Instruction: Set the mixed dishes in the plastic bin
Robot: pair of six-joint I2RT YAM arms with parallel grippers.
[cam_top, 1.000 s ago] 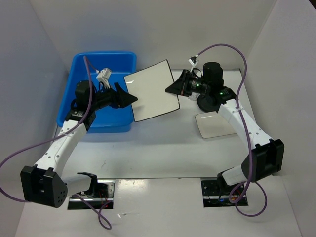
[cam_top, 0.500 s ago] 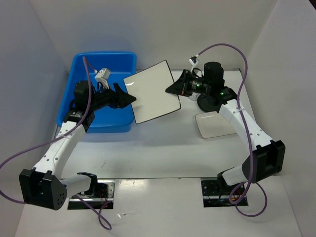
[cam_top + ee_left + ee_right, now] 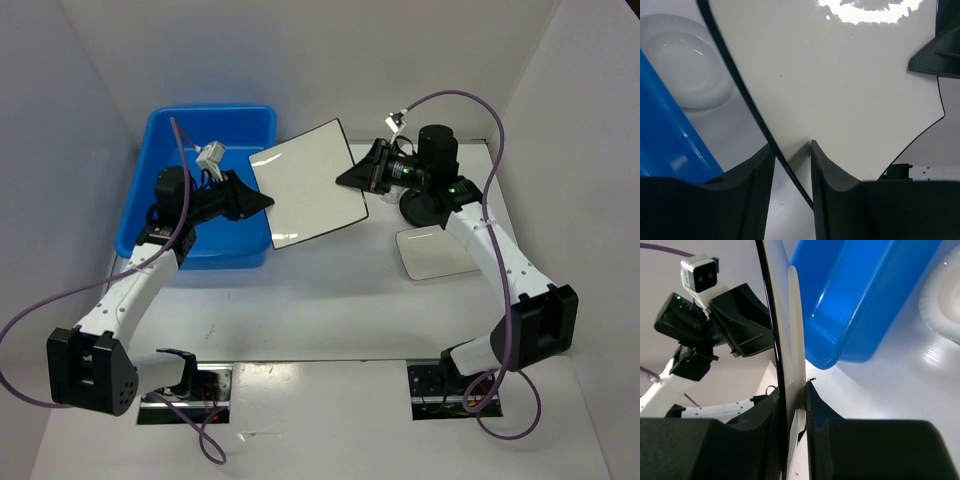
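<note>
The large squarish white plate (image 3: 305, 185) with a thin dark edge hangs tilted in the air between both arms, just right of the blue plastic bin (image 3: 205, 135). My right gripper (image 3: 347, 179) is shut on the plate's right edge (image 3: 784, 315). My left gripper (image 3: 262, 203) straddles the plate's left edge (image 3: 850, 75), its jaws narrowed on either side of the rim with a small gap still showing on one side. Below the plate, a round white shallow dish (image 3: 685, 70) rests on the table beside the bin's wall (image 3: 665, 140).
A round black bowl (image 3: 425, 208) and a small white rectangular tray (image 3: 437, 252) sit on the table at the right, under the right arm. White walls close in the left, back and right sides. The bin's near corner (image 3: 860, 290) lies close under the plate.
My left gripper's jaws have narrowed around the plate's left edge. The plate and the right arm have barely shifted.
</note>
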